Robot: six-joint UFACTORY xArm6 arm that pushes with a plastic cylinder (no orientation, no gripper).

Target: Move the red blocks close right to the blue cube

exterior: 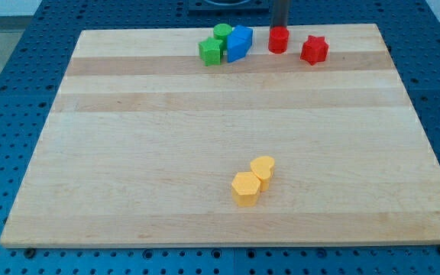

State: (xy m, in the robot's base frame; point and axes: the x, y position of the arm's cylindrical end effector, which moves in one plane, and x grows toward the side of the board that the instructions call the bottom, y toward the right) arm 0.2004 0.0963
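The blue cube (239, 43) stands near the board's top edge, a little right of centre. A red cylinder-like block (278, 40) stands a short gap to its right. A red star-shaped block (314, 50) sits further right, apart from the cylinder. My tip (279, 28) comes down from the view's top, right behind the red cylinder's upper side, at or very near it; the contact is hidden.
A green star-shaped block and a green round block (221, 32) touch the blue cube's left side. Two yellow blocks, one hexagonal (245, 189) and one heart-like (263, 167), touch each other low in the board's middle. The wooden board (128, 153) ends just above the top blocks.
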